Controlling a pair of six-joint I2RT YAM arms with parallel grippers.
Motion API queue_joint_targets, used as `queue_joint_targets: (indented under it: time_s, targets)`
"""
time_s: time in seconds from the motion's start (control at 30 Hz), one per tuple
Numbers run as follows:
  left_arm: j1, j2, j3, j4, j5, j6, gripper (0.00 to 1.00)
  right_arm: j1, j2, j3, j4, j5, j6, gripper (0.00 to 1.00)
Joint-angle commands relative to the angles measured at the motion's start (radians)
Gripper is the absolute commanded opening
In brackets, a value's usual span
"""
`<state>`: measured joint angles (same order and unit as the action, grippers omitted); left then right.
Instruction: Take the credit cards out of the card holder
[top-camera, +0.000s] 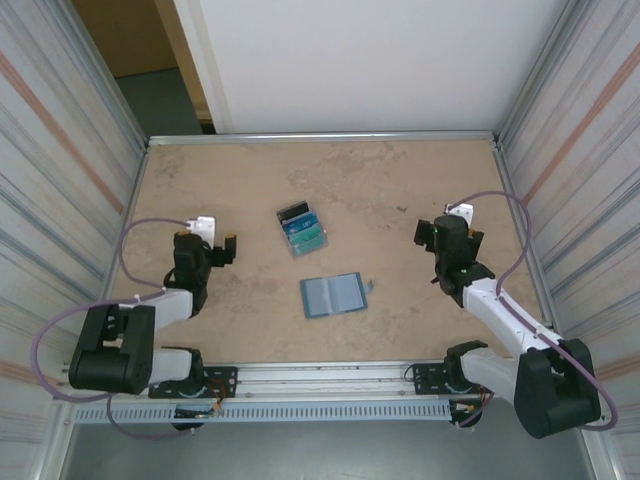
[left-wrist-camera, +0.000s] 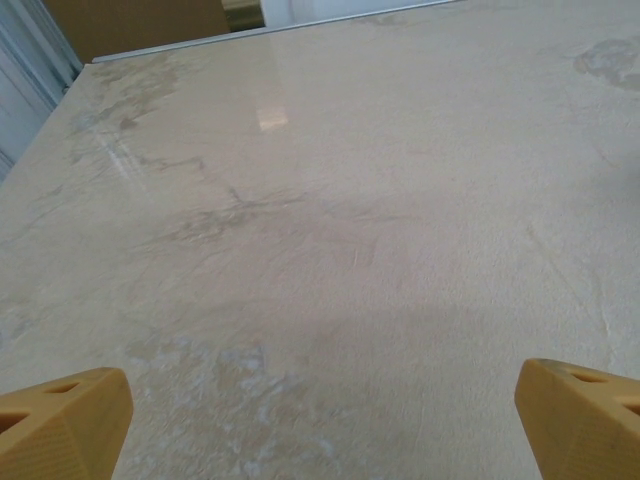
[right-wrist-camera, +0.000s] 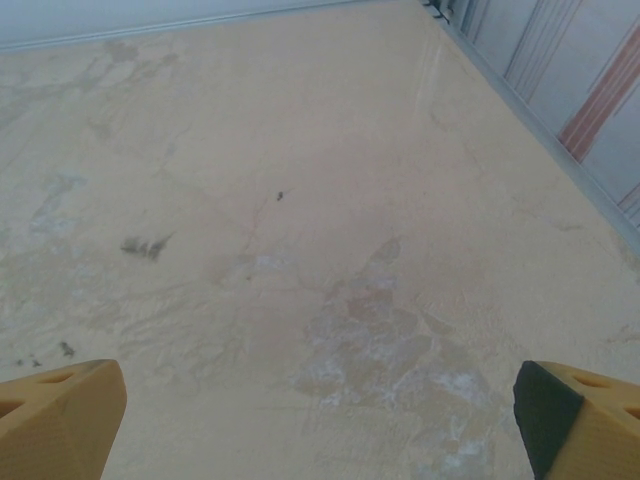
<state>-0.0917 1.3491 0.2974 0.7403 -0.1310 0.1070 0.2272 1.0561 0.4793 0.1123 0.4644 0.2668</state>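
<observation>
The card holder (top-camera: 334, 295) lies open and flat near the table's middle front, its pale grey-blue pocket side up. Just behind it, apart from it, the credit cards (top-camera: 302, 230) lie in a small overlapping fan: black, blue and teal-green. My left gripper (top-camera: 220, 243) hovers to the left of the cards, well clear of them. In the left wrist view it (left-wrist-camera: 320, 430) is open, with bare table between its yellow fingers (left-wrist-camera: 65, 420). My right gripper (top-camera: 440, 230) hangs to the right of both things. It (right-wrist-camera: 320, 425) is open too, holding nothing.
The beige stone-look table (top-camera: 380, 180) is fenced by ribbed metal walls left and right and a white panel at the back. A metal rail (top-camera: 320, 375) with both arm bases runs along the near edge. Light purple cables loop beside each arm.
</observation>
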Motion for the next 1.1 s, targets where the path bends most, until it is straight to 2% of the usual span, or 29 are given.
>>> queue_joint_targets:
  time_s: [0.0,0.1,0.17,0.23,0.3,0.33,0.63,0.83,0.97,1.07]
  targets:
    - [0.009,0.074,0.017,0.161,0.049,0.004,0.99,-0.028,-0.033,-0.045,0.119,-0.03,-0.029,0.99]
    - [0.008,0.183,0.018,0.281,0.069,0.032,0.99,-0.056,-0.054,-0.078,0.157,-0.048,-0.035,0.99]
    - [0.013,0.147,0.068,0.115,0.094,0.015,0.99,-0.077,-0.06,-0.101,0.187,-0.065,-0.04,0.99]
    - [0.041,0.172,0.091,0.119,0.13,0.0,0.99,-0.102,-0.055,-0.123,0.22,-0.083,-0.041,0.99]
    - [0.091,0.163,0.122,0.032,0.223,-0.035,0.99,-0.129,-0.037,-0.144,0.266,-0.098,-0.041,0.99]
    - [0.103,0.169,0.113,0.062,0.247,-0.042,0.99,-0.144,-0.028,-0.154,0.291,-0.109,-0.042,0.99]
    - [0.102,0.163,0.115,0.048,0.246,-0.038,0.99,-0.267,0.182,-0.19,0.566,-0.234,-0.027,0.99]
    - [0.101,0.163,0.115,0.046,0.244,-0.038,0.99,-0.28,0.264,-0.163,0.637,-0.288,-0.079,0.99]
    - [0.099,0.163,0.116,0.046,0.243,-0.036,0.99,-0.291,0.337,-0.206,0.795,-0.303,-0.083,0.99]
    - [0.098,0.163,0.116,0.046,0.24,-0.035,0.99,-0.299,0.4,-0.195,0.834,-0.355,-0.092,0.99]
